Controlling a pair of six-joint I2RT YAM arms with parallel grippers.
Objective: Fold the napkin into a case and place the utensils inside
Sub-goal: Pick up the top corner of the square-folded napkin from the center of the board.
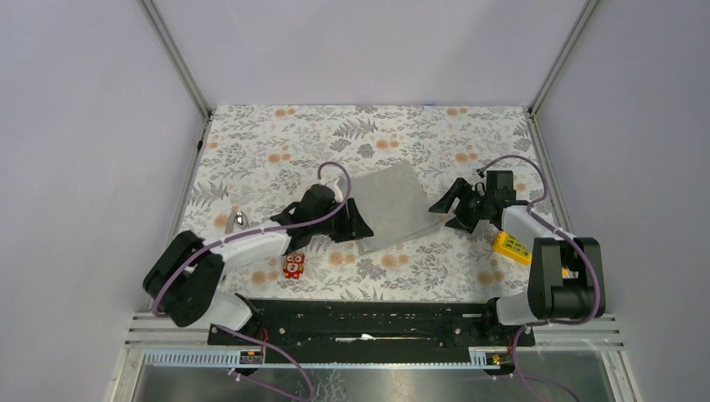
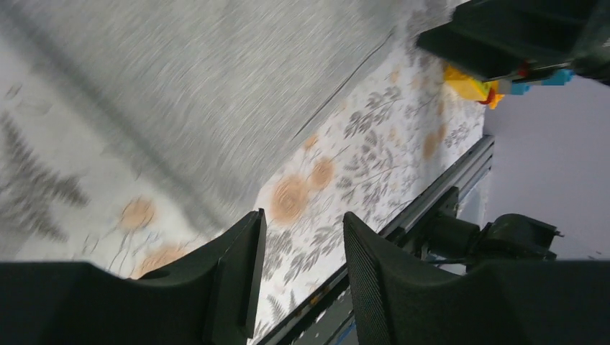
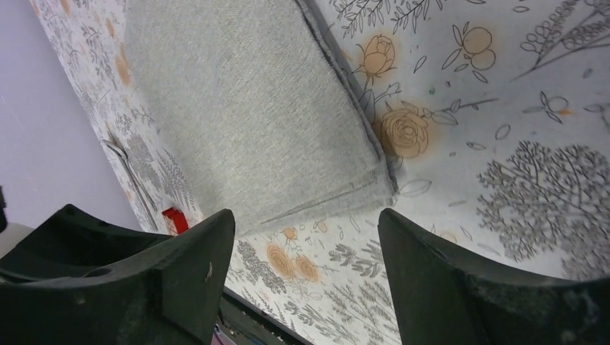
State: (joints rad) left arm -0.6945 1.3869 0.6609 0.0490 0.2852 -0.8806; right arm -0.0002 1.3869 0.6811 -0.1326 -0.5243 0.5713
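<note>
Note that your left gripper (image 2: 302,219) stands partly open and your right gripper (image 3: 306,215) wide open, both empty, flanking the napkin (image 1: 392,205).

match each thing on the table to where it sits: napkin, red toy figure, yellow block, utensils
Things:
1. napkin
2. red toy figure
3. yellow studded block
4. utensils

Places:
A. right side, against the right arm
B. left side, just beyond the left arm
C. middle of the cover, between the two arms
D. near side of the left arm, towards the base rail

Pairs: 1-C, 2-D, 3-A, 4-B
</note>
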